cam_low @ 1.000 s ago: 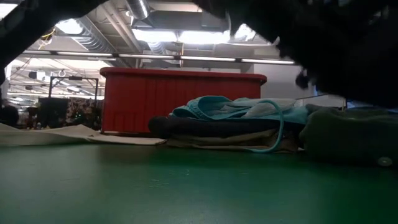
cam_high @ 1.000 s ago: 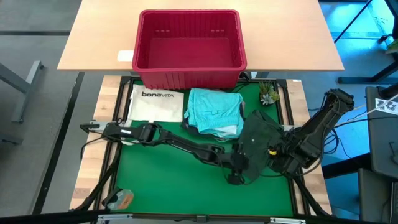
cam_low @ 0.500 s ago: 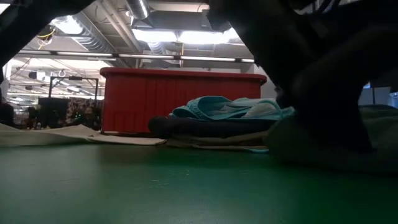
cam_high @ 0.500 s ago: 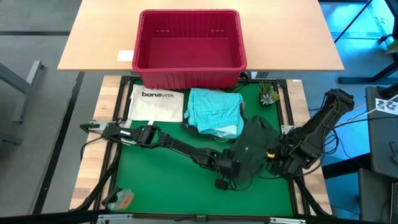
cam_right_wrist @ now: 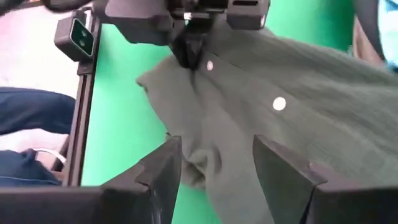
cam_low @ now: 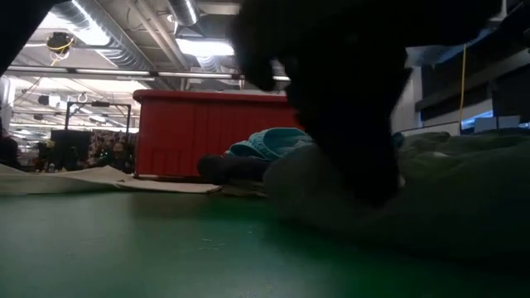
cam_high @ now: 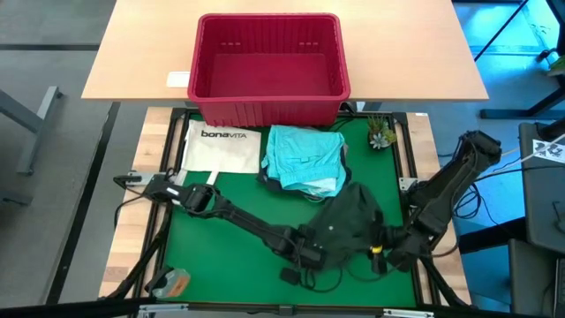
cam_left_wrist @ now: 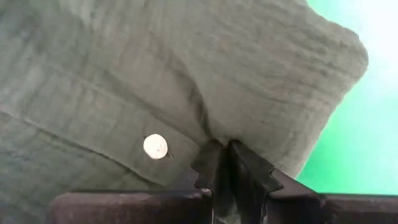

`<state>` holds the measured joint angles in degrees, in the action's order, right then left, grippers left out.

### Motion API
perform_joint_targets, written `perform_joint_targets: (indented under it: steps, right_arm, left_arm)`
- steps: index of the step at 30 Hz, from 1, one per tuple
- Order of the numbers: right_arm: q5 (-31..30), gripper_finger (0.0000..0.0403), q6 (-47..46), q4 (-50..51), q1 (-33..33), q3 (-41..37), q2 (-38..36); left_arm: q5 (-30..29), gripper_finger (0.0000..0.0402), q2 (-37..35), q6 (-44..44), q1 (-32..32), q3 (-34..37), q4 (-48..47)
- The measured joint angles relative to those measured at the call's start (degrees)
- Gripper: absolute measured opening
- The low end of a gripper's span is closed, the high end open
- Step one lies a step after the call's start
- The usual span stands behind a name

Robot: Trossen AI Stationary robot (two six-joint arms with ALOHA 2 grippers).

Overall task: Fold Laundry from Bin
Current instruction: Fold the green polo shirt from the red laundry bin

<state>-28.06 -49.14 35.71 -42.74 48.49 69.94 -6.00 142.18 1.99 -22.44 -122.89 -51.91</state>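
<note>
The dark green garment (cam_high: 349,225) lies bunched on the green mat at the near right, its white buttons (cam_left_wrist: 155,146) showing. My left gripper (cam_left_wrist: 222,146) reaches across the mat to the garment's near left edge (cam_high: 305,252) and is shut on it. My right gripper (cam_right_wrist: 217,165) hovers open over the garment's near right part (cam_high: 381,256), one finger on either side of a bunch of cloth. A turquoise garment (cam_high: 305,157) lies on top of darker cloth in front of the red bin (cam_high: 269,66). My left gripper pinches a raised fold of the dark green garment (cam_left_wrist: 208,132) between its two fingertips, beside the strip with the white button and near a corner of the cloth. The fingers come steeply from above. The cloth is creased toward the pinch, and the rest lies on the mat.
A white "bonaVITA" tote bag (cam_high: 221,146) lies flat at the mat's far left. A small plant (cam_high: 381,134) stands at the far right corner. An orange-tipped tool (cam_high: 169,283) lies at the near left. The mat's near left (cam_high: 221,256) is bare green.
My left gripper has moved toward the table's near left and tipped downward, drawing the dark green garment's edge with it, so the garment has slid and stretched toward the near edge. My right gripper has moved toward the near edge and turned, staying open.
</note>
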Motion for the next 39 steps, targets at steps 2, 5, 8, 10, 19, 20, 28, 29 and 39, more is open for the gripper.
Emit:
perform_joint_targets:
  steps: [2, 5, 8, 10, 19, 20, 28, 29, 39]
  right_arm:
    - [-0.25, 0.0198, 1.47, -2.06, 0.00, 0.00, 2.41]
    - [0.09, 0.0198, 1.68, -2.64, 0.00, -0.01, 6.57]
    - [0.15, 0.0198, 1.67, -2.33, 0.00, -0.02, 10.38]
    - [0.14, 0.0198, 1.67, -1.94, 0.01, -0.02, 12.41]
    - [-4.78, 0.0198, 1.52, 7.46, 0.48, -0.02, 17.20]
    - [-5.02, 0.0198, 1.50, 8.32, 0.76, -0.04, 17.55]
    - [-4.69, 0.0198, 2.12, 9.97, 5.16, 0.03, 19.05]
    - [-4.35, 0.0198, 3.20, 10.97, 5.45, 0.44, 18.75]
    - [-4.52, 0.0198, 5.00, 17.54, 5.22, 10.66, 16.43]
  left_arm:
    - [0.24, 0.0030, -0.28, 0.91, -1.01, 0.00, -2.80]
    - [-0.05, 0.0030, -0.29, 0.95, -2.65, -0.02, -4.98]
    - [-0.05, 0.0030, -0.38, 1.00, -4.19, -0.02, -7.42]
    - [-0.09, 0.0030, -0.38, 0.95, -5.15, -0.07, -8.83]
    - [-2.11, 0.0030, -0.40, 0.93, -7.90, -0.07, -11.36]
    - [-2.44, 0.0030, -0.40, 0.94, -8.07, -0.07, -11.58]
    - [-3.67, 0.0030, -0.38, 0.93, -8.19, -0.06, -11.86]
    - [-3.79, 0.0030, -0.38, 0.93, -8.19, -0.04, -11.86]
    - [-3.98, 0.0030, -0.34, 0.93, -8.17, -0.01, -11.75]
